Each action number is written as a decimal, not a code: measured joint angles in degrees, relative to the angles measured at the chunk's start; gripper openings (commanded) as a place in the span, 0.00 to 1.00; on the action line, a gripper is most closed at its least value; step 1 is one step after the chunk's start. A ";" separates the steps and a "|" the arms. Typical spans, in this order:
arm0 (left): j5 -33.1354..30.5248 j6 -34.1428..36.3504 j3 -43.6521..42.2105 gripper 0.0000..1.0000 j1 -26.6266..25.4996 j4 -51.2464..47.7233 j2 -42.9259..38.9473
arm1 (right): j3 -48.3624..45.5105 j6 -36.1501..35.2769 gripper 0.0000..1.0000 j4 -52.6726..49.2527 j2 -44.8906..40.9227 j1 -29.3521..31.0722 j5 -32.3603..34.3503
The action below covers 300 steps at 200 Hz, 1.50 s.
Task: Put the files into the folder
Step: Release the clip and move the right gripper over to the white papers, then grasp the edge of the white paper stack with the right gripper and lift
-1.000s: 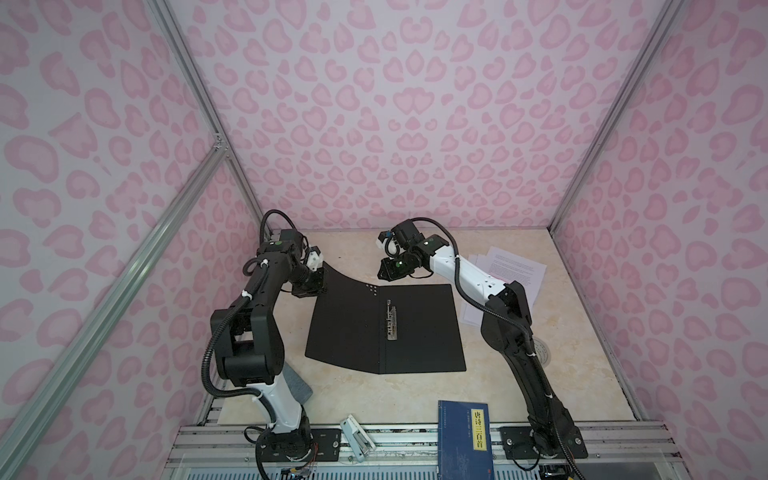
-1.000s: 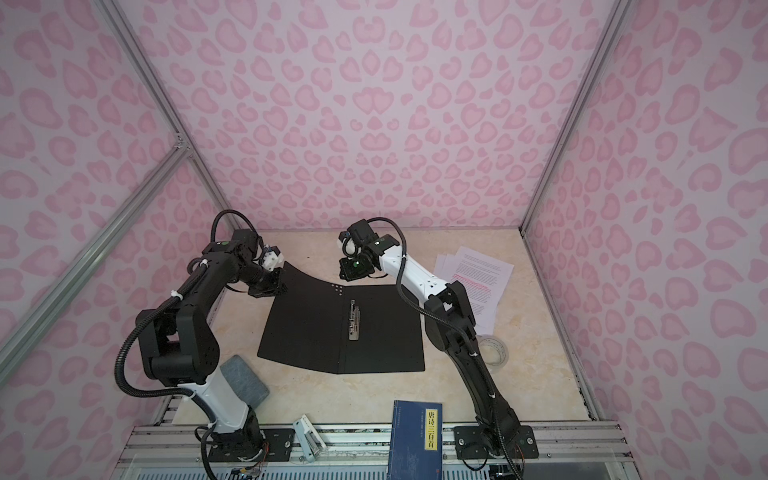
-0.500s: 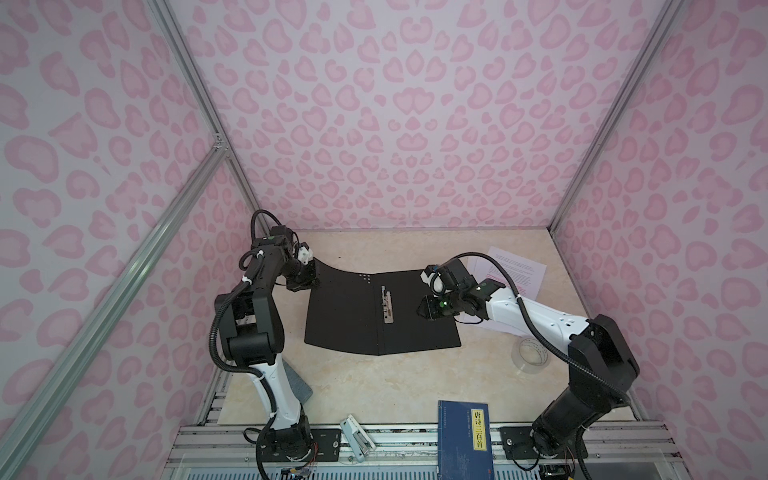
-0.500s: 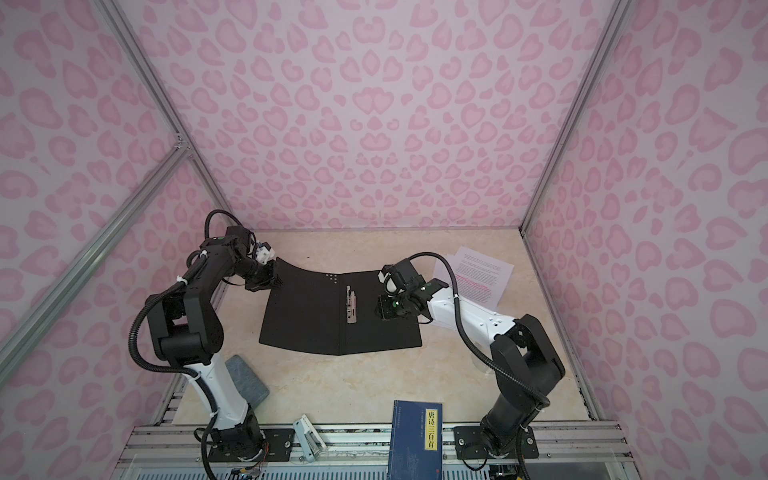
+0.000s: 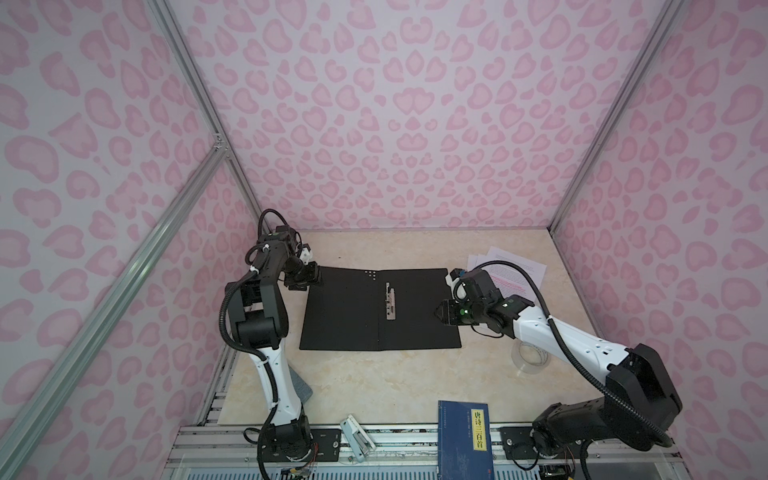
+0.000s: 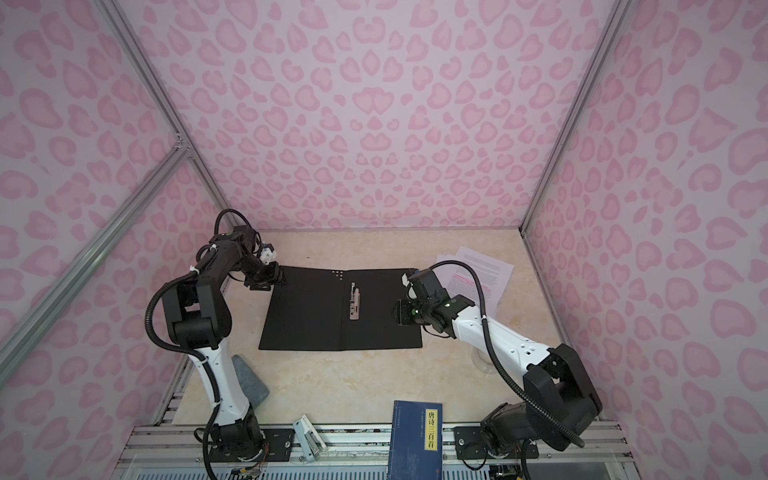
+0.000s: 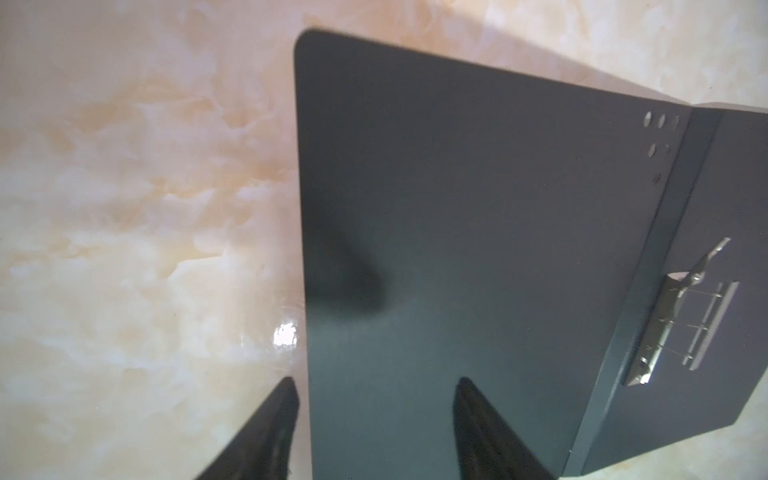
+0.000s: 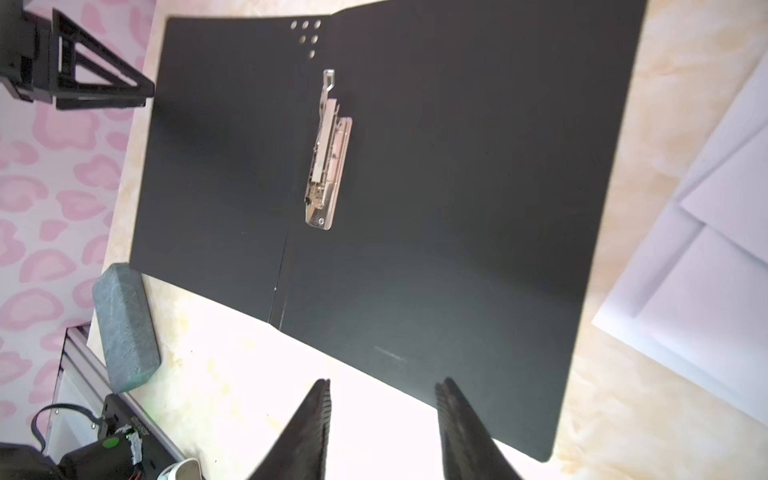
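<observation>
Two sets of jaws, both released, and nothing was held. My left gripper stood spread at the far left corner of the folder, straddling its edge. The folder lay open flat mid-table, black side up, with its long axis left to right. Its spine ran near to far, with the clip lever at the far end. My right gripper hung parted at the right edge. Just beyond, the files lay fanned and askew. Judged: pinch all sheets together and square them to the spine.
</observation>
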 measured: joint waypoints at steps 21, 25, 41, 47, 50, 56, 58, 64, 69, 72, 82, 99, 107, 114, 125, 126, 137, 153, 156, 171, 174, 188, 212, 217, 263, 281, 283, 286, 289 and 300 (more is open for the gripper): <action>-2.60 0.35 0.11 0.87 0.11 -0.26 0.00 | 0.07 0.24 0.55 -1.31 -1.62 -2.34 1.57; -3.04 0.39 0.22 0.87 0.11 -0.33 0.00 | 0.11 0.22 0.55 -1.79 -2.01 -2.95 1.86; -5.11 0.96 0.92 0.87 0.26 -0.98 -0.15 | 0.39 0.17 0.58 -4.09 -3.63 -6.45 4.72; -5.68 1.22 1.25 0.87 0.35 -1.31 -0.46 | 0.48 0.17 0.58 -5.07 -4.28 -7.98 6.21; -5.92 1.36 1.38 0.87 0.39 -1.44 -0.66 | 0.50 0.17 0.58 -5.49 -4.55 -8.66 6.84; -6.40 1.64 1.64 0.87 0.44 -1.75 -1.29 | 0.52 0.09 0.59 -6.54 -5.22 -10.43 8.04; -6.47 1.79 1.70 0.87 0.46 -1.81 -1.51 | 0.52 0.00 0.59 -6.84 -5.38 -11.10 8.20; -6.51 2.19 1.86 0.87 0.48 -2.12 -2.34 | 0.52 -0.28 0.59 -7.74 -5.84 -12.96 8.52; -6.40 2.51 2.05 0.87 0.48 -2.56 -3.26 | 0.52 -0.44 0.60 -8.57 -6.23 -15.19 8.83; -6.32 2.58 2.19 0.87 0.48 -2.80 -3.74 | 0.52 -0.63 0.61 -8.98 -6.36 -16.37 8.96; -5.42 2.91 2.51 0.86 0.59 -3.39 -5.55 | 0.52 -1.27 0.64 -10.40 -6.75 -20.31 9.64; -2.71 3.61 2.62 0.86 0.28 -4.63 -9.01 | 0.52 -2.64 0.66 -12.04 -6.69 -26.12 10.51; -0.90 4.15 2.32 0.86 -0.09 -4.90 -10.80 | 0.87 -3.26 0.66 -13.25 -5.97 -28.74 10.54; 0.72 4.59 1.55 0.86 -0.46 -4.83 -12.48 | 1.42 -3.98 0.66 -14.16 -4.98 -30.95 10.64; 3.30 5.14 -0.02 0.85 -1.27 -5.16 -15.19 | 2.54 -5.18 0.66 -15.43 -2.89 -34.51 10.69; 3.56 5.20 -0.24 0.85 -1.36 -5.16 -15.50 | 2.67 -5.25 0.66 -15.56 -2.62 -34.88 10.71; 6.29 5.77 -1.99 0.85 -2.54 -5.33 -17.86 | 3.41 -6.03 0.67 -16.22 -0.70 -37.57 11.02; 9.73 6.67 -4.31 0.84 -4.50 -5.62 -20.06 | 4.04 -7.87 0.67 -17.00 2.80 -40.81 10.32; 10.36 6.99 -4.85 0.84 -4.96 -5.64 -20.48 | 4.15 -8.09 0.67 -17.09 3.23 -41.18 10.27; 13.29 7.93 -7.41 0.84 -7.04 -5.73 -22.25 | 4.59 -8.83 0.67 -17.09 5.60 -43.65 9.88; 13.88 8.07 -7.96 0.84 -7.52 -5.70 -22.62 | 4.57 -8.83 0.66 -17.07 5.73 -44.13 9.88; 16.24 8.85 -10.29 0.84 -9.05 -5.66 -23.98 | 4.55 -8.74 0.67 -16.83 5.70 -46.36 10.23; 19.45 9.94 -12.92 0.84 -10.51 -5.62 -24.98 | 5.18 -6.99 0.66 -14.93 6.82 -49.48 8.66; 19.96 10.03 -13.20 0.84 -10.80 -5.55 -24.98 | 5.57 -6.78 0.66 -14.56 7.43 -49.86 8.26; 22.36 11.63 -16.50 0.84 -12.39 -4.28 -27.12 | 12.11 -7.02 0.66 -12.48 15.50 -51.28 3.69; 22.43 12.02 -17.99 0.84 -12.81 -3.69 -28.00 | 13.88 -7.19 0.66 -11.82 18.21 -51.65 2.95; 22.47 12.09 -18.16 0.84 -12.83 -3.69 -28.04 | 14.08 -7.21 0.66 -11.76 18.56 -51.67 2.89; 22.51 12.20 -18.29 0.84 -12.87 -3.69 -28.06 | 14.27 -7.23 0.66 -11.67 18.95 -51.69 2.78; 22.56 12.24 -18.47 0.84 -12.94 -3.65 -28.06 | 14.49 -7.30 0.66 -11.52 19.50 -51.76 2.78; 22.60 12.33 -18.97 0.84 -13.07 -3.23 -28.02 | 15.02 -7.34 0.66 -11.54 20.90 -51.91 2.75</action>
